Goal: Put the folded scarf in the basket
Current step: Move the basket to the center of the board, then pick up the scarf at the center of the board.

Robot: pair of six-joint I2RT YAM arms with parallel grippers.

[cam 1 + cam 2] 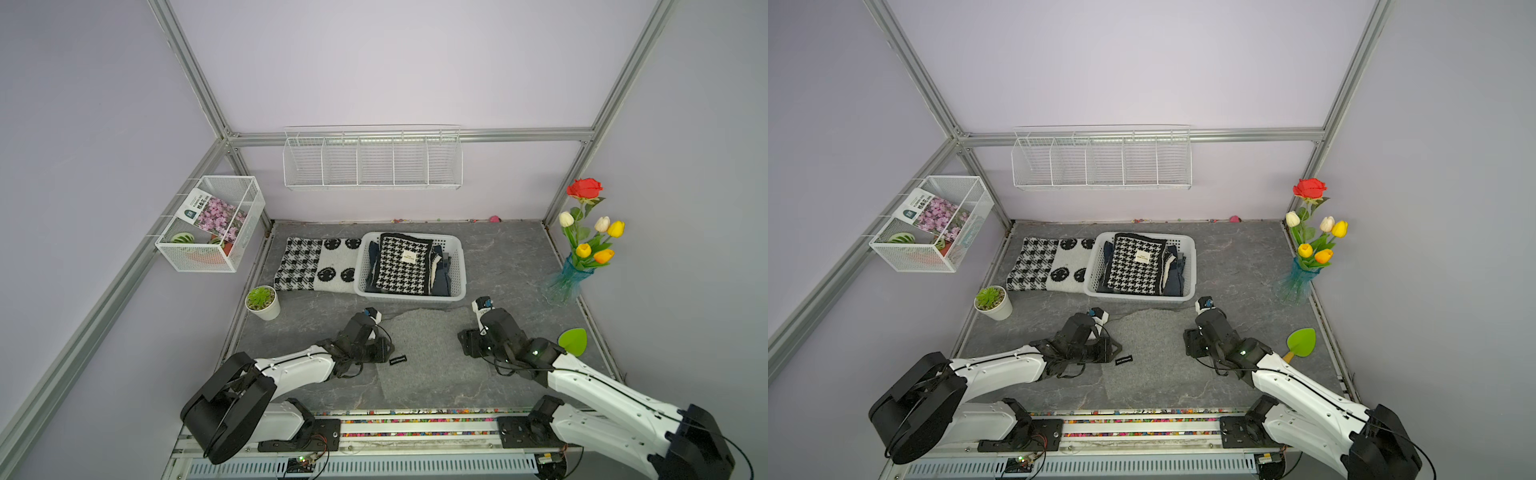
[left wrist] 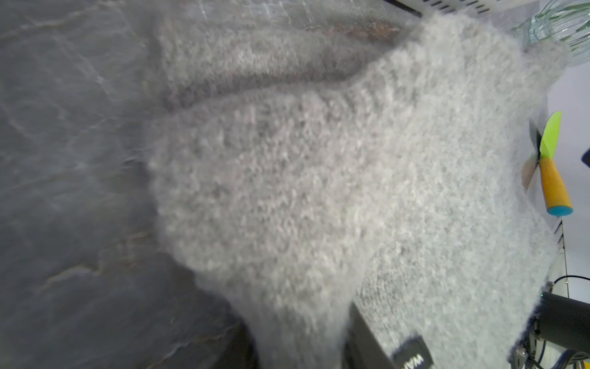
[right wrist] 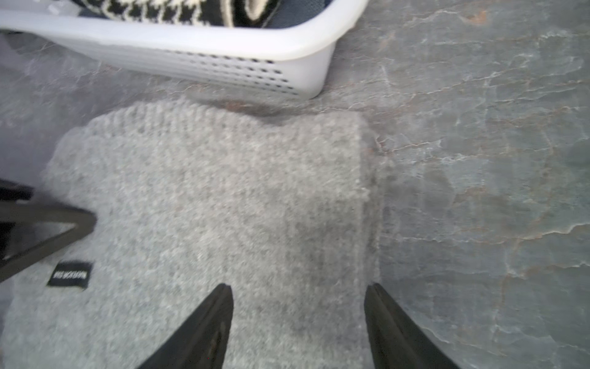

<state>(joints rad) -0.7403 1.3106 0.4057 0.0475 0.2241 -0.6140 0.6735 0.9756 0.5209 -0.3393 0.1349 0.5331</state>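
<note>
A folded, fuzzy light-grey knitted scarf [image 1: 419, 353] is seen lying flat on the dark slate-patterned tabletop [image 1: 511, 266]. It lies outside and just in front of the shallow whitish perforated plastic basket [image 1: 409, 296], between the two arms. Its outline is about as wide as it is deep, so a long axis cannot be made out with certainty. One edge, humped towards the robot's left, is turned to the basket's near wall. A small black sewn label [image 1: 397, 360], its lettering unreadable, is placed at the left edge. The basket is occupied by a black-and-white houndstooth cloth [image 1: 401, 264] over dark blue ones, and is cut off in the right wrist view. The right gripper [image 3: 297, 287] is shown with its jaws spread wide over the scarf's right edge. The left gripper [image 1: 388, 349] is set at the left edge. The left wrist view is blurred and its fingers are cropped by the frame, with grey cloth bunched between them, so whether the cloth is pinched cannot be told. Part of the scarf's right edge is hidden under the right arm in both top views.
</note>
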